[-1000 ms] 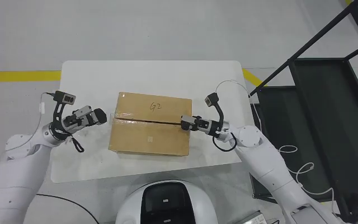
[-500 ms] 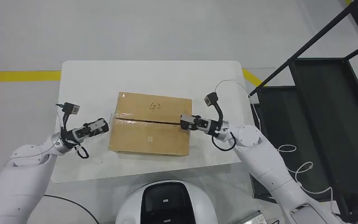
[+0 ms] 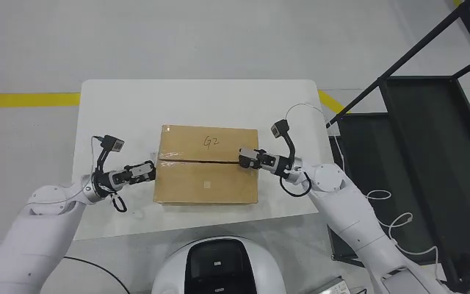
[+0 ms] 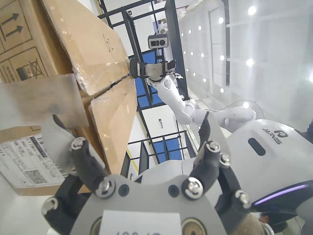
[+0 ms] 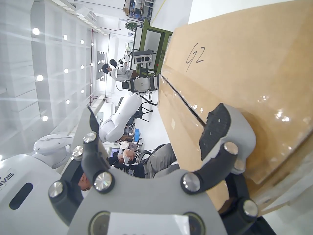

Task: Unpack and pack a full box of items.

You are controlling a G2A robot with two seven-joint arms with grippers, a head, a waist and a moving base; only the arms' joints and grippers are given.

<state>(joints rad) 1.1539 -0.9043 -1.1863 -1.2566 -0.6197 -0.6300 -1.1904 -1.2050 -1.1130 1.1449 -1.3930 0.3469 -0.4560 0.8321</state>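
Observation:
A closed cardboard box marked "G2" sits mid-table, its two top flaps meeting at a taped seam. My left gripper is at the box's left end, level with the seam. In the left wrist view this gripper is open, with one finger against the box's end wall beside a torn tape strip. My right gripper is at the box's right end. It is open too, one finger lying on the box top near the seam.
The white table has bare room behind and to both sides of the box. A black metal rack stands off the table's right edge. A yellow floor line runs past the left side.
My left arm has swung in from the left and reached the box's left end. The box has slid slightly to the right. The right gripper has barely moved.

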